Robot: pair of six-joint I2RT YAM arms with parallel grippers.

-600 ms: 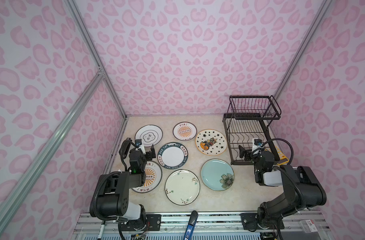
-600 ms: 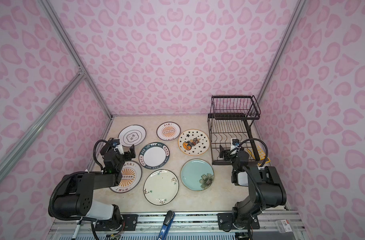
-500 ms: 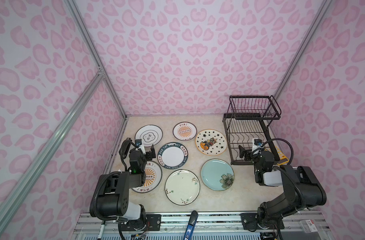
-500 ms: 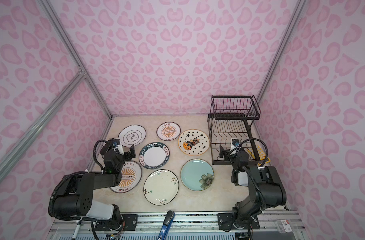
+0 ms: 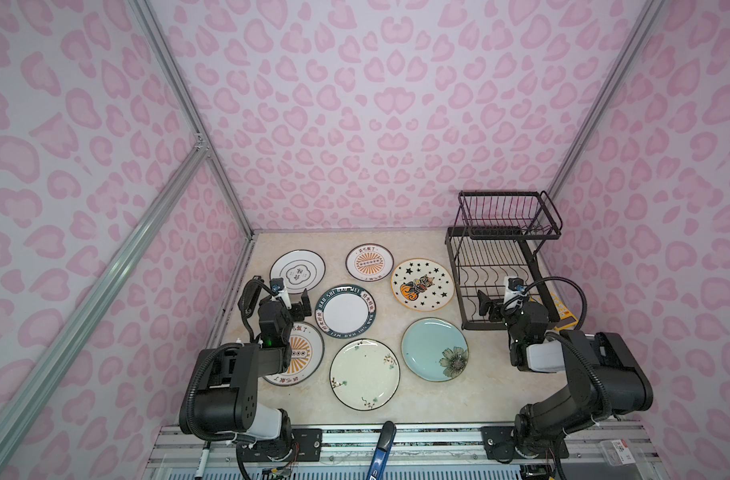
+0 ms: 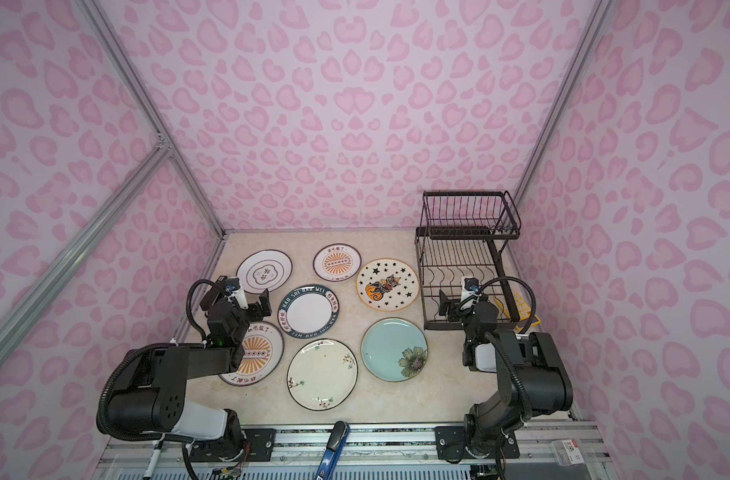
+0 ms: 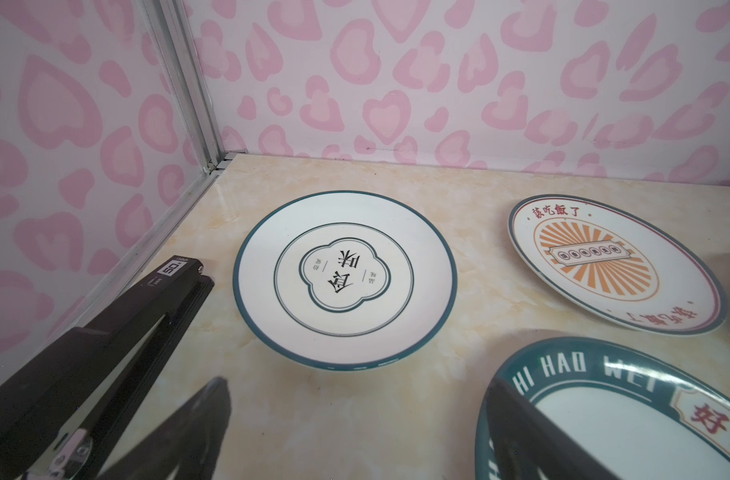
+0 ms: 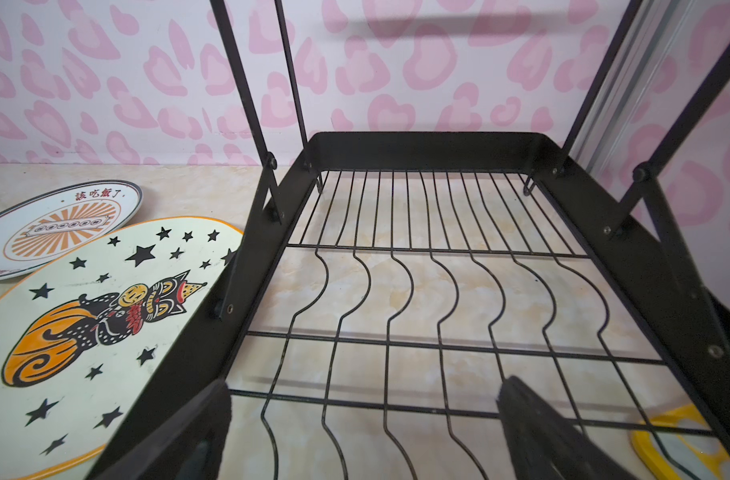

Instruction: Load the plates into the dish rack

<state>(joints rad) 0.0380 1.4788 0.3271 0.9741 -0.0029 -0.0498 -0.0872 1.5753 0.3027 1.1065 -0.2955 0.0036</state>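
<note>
I count seven plates point(image 5: 345, 311), all flat on the table point(image 5: 434, 399), mid-frame in both top views, left of the dish rack point(image 5: 515, 236). Left pincer point(image 7: 357, 384): wide, above the leftmost plates. Right pincer point(image 8: 365, 384): wide, over the rack's lower tier — neither grips anything.

seven round plates point(image 5: 365, 374) lie flat on the desk point(image 5: 430, 399), all left of the right claw point(image 8: 365, 388). the white emblem plate point(image 7: 344, 280) lies ahead of the left claw point(image 7: 357, 386), the dark-rimmed lettered plate point(image 7: 645, 415) beside it. the black wire dish rack point(image 8: 438, 291) stands upright, lower tier beneath the right claw.
</note>
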